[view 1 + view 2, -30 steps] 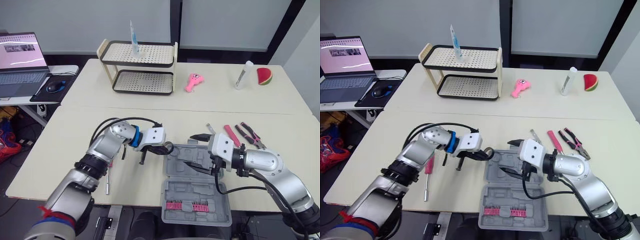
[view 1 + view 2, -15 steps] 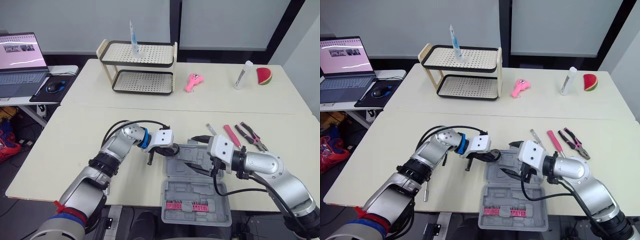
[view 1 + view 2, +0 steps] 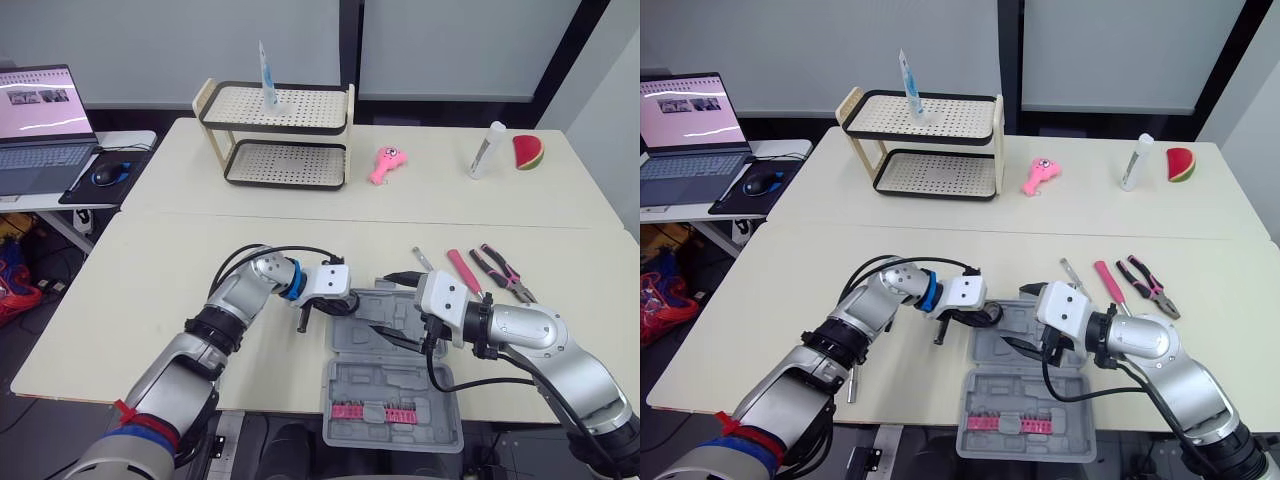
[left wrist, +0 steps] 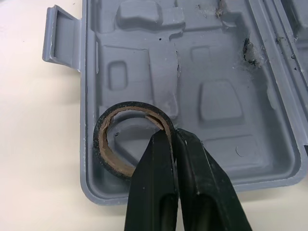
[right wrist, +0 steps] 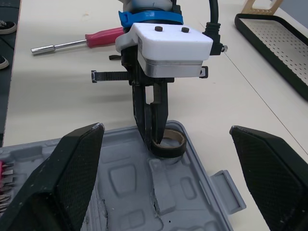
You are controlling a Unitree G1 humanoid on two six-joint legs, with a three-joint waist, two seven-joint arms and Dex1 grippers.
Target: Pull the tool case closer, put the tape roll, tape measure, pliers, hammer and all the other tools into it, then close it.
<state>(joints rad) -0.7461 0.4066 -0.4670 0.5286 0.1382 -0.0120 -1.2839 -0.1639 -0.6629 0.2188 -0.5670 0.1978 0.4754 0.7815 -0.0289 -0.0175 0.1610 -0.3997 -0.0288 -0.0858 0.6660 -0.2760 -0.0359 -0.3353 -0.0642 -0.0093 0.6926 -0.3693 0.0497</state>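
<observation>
Our left pincer (image 4: 173, 138) is pinched shut on the tape roll (image 4: 102, 150) by its wall, at the 10 o'clock corner of the tool case (image 4: 219, 103). The right pincer (image 3: 392, 308) gapes empty nearby. Drop it here and we reckon it would settle inside the case.

Office-like lab: cream tables (image 3: 150, 250), laptop (image 3: 40, 120) and mouse (image 3: 105, 174) on a side desk (image 3: 135, 138), glass partitions (image 3: 450, 45) behind.

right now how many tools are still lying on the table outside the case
4. A red-handled screwdriver lies left of the tool case; a small metal tool, a red-handled tool and pliers lie past its far right corner. Others may be hidden.
</observation>
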